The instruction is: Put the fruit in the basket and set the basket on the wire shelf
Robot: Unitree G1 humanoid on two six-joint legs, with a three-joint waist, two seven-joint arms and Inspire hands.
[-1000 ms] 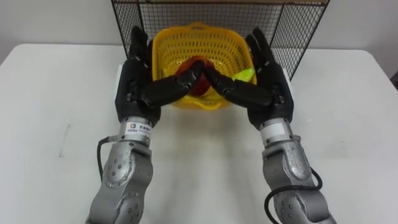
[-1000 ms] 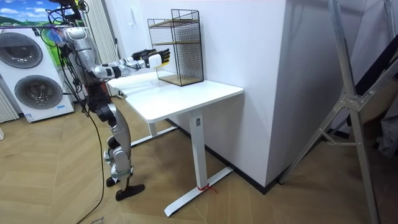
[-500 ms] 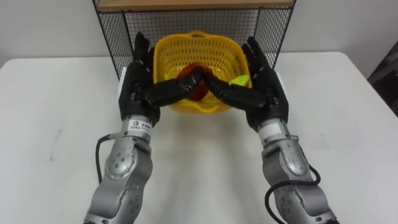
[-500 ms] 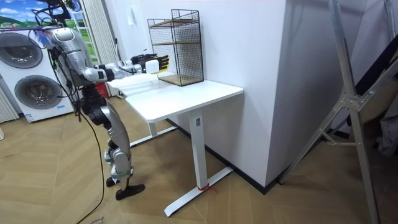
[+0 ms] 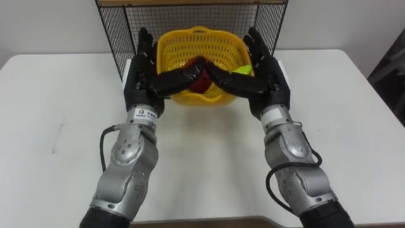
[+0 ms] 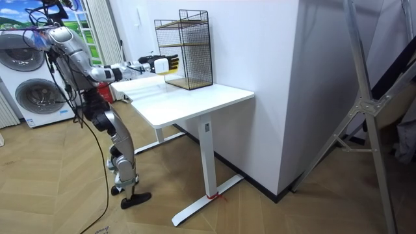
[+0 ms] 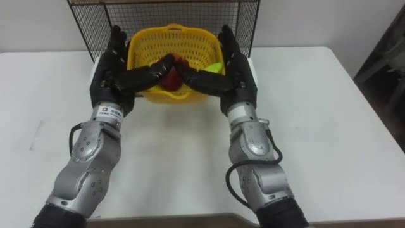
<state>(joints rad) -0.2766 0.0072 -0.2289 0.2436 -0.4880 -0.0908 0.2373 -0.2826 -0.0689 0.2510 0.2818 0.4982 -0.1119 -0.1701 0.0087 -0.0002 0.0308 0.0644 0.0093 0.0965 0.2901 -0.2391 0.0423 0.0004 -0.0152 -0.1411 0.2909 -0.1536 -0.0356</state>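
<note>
Left robot hand (image 5: 142, 76) flat against the left wall of the yellow basket (image 5: 199, 30), fingers straight and pointing away from the robot, thumb laid across the near rim. Right robot hand (image 5: 270, 73) mirrors it on the right wall; the thumb tips nearly meet at the middle. The basket is squeezed between the two palms, not gripped by curled fingers.

Inside it: a red fruit (image 5: 202, 83) behind the thumbs, and a yellow-green fruit (image 5: 244, 69) toward the right side.

The basket is held up at the open front of the wire shelf (image 5: 119, 31), above the white desk (image 5: 57, 95). Its base is clear of the desk.

Room view: the robot stands at the desk's end, arms stretched toward the shelf.

Judgement: loading is done and placement is in hand. The next move calls for an even push forward into the lower bay, keeping palm pressure equal so the basket doesn't twist against the mesh sides.
</note>
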